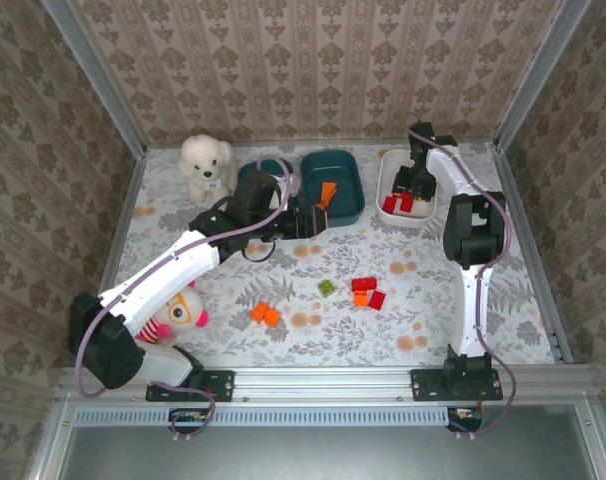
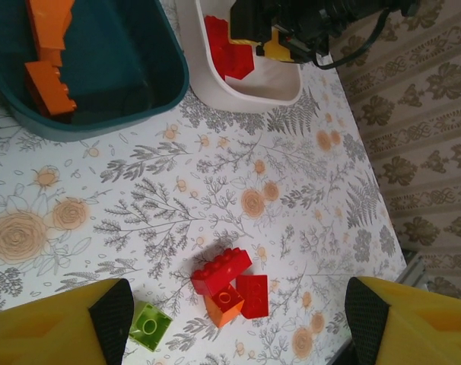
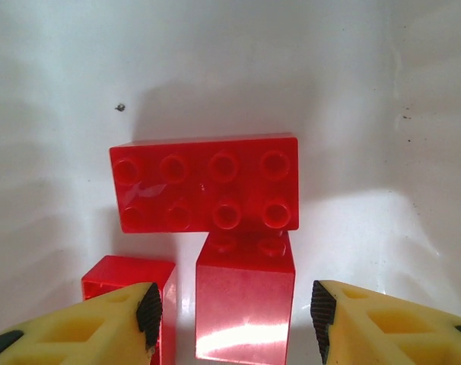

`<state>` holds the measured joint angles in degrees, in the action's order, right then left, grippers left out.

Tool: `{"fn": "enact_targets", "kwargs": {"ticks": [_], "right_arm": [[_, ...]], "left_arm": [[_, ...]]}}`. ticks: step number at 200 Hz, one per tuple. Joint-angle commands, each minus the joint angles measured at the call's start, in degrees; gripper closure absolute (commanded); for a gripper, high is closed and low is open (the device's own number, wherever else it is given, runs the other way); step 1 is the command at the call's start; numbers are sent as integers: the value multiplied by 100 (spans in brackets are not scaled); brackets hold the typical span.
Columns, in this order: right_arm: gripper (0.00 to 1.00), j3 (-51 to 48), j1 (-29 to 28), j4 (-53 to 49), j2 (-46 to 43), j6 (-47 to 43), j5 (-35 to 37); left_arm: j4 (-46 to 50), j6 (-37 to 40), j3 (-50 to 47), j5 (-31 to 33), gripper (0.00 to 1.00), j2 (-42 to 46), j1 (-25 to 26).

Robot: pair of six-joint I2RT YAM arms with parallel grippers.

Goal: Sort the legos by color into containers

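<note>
the right end effector point(image 3: 234, 312) hung inside the white tub point(image 1: 388, 172), jaws partly apart with a gap on either side of a red brick point(image 3: 244, 296), gripping nothing. a long red brick point(image 3: 205, 182) lay just beyond it. the left end effector point(image 2: 238, 312) stood wide open and empty above the table point(image 2: 215, 175), over a red-and-orange cluster point(image 2: 229, 285) and a green brick point(image 2: 149, 327). orange bricks point(image 2: 46, 76) lay in a teal tub point(image 2: 147, 99).

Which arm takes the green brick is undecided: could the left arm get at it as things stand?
Probably yes. The left fingers are open and empty, and the green brick lies alone on bare table in their camera's view, apart from the red-and-orange cluster. Nothing stands between.
</note>
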<state>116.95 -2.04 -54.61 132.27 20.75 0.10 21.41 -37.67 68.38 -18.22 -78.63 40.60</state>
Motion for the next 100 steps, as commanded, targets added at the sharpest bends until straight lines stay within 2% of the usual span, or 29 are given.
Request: {"fn": "enact_targets", "kwargs": {"ticks": [1,36,74,100], "right_arm": [[42,64,-119,-14,-806,-59,-103],[42,-465,-453,637,-1961,-156,-71],[41,-2465,-1149,2307,-3792,-142,-234],[39,-3695,-1922,2689,-4941,-227,-277]], "left_arm": [[205,60,-105,149,23,280,-92],[523,80,-193,292,23,547,-231],[1007,225,-385,478,23,867,-369],[1335,221,-515,437,23,763,-337]]}}
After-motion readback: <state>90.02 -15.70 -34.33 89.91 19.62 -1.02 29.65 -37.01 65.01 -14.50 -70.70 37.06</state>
